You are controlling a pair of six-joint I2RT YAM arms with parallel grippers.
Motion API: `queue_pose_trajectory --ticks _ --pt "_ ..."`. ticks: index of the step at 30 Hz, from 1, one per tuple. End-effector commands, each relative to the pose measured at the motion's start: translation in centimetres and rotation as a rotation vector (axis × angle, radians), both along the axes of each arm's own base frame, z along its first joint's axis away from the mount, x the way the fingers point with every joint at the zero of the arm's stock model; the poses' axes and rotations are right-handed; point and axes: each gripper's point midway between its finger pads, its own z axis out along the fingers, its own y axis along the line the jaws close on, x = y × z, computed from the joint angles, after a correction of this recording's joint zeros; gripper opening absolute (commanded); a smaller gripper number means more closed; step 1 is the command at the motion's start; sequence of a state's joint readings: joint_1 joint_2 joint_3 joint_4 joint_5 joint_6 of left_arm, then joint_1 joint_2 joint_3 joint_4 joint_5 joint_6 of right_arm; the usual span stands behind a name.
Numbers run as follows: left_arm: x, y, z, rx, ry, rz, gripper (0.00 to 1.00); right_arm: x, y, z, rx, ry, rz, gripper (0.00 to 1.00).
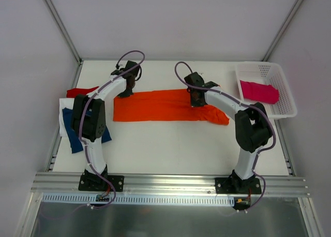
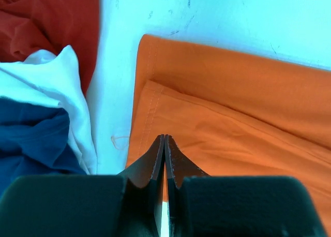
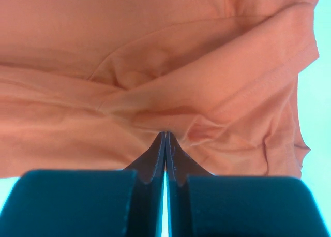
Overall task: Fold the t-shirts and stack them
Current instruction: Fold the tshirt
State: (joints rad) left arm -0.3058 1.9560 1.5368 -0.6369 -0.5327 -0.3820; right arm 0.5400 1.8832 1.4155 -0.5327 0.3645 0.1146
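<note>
The bright orange t-shirt point(image 1: 155, 106) lies folded into a long strip across the middle of the table. My left gripper point(image 1: 125, 93) is shut at the strip's far left corner. In the left wrist view its tips point(image 2: 164, 137) rest over flat orange cloth point(image 2: 232, 92) near the hem, with no pucker. My right gripper point(image 1: 195, 103) is shut on the orange t-shirt near its right part. In the right wrist view creases in the cloth point(image 3: 155, 50) run to the closed tips point(image 3: 165, 133). Red point(image 1: 83, 91), white point(image 1: 66, 106) and navy point(image 1: 75, 136) t-shirts lie at the left.
A white mesh basket point(image 1: 258, 67) at the back right holds a magenta t-shirt point(image 1: 258, 91). The left wrist view shows the red point(image 2: 46, 19), white point(image 2: 57, 76) and navy point(image 2: 31, 138) shirts close to the orange strip's left end. Walls enclose the table.
</note>
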Motion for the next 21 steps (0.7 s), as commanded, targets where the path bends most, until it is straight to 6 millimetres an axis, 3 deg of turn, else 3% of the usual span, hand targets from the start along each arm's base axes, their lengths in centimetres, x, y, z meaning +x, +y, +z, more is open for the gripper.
queue_pose_trajectory --ticks 1,6,9,14,21 --pt "-1.0 0.3 2.2 -0.031 -0.042 0.025 0.0 -0.8 -0.1 3.8 0.019 -0.076 0.007 0.01" --pt "-2.3 -0.7 0.7 -0.064 0.004 0.003 0.0 -2.4 0.5 6.0 0.027 -0.105 0.024 0.0" --pt "-3.3 -1.2 -0.4 -0.084 0.039 -0.006 0.0 -3.7 0.6 6.2 0.02 -0.086 0.027 0.0" --pt "-4.0 -1.7 -1.3 -0.09 0.068 -0.017 0.0 -4.9 0.2 3.9 -0.022 -0.014 0.013 0.0" --pt "-4.2 -1.7 -1.8 -0.083 0.088 -0.03 0.0 -5.1 0.4 1.2 -0.049 0.056 0.006 0.01"
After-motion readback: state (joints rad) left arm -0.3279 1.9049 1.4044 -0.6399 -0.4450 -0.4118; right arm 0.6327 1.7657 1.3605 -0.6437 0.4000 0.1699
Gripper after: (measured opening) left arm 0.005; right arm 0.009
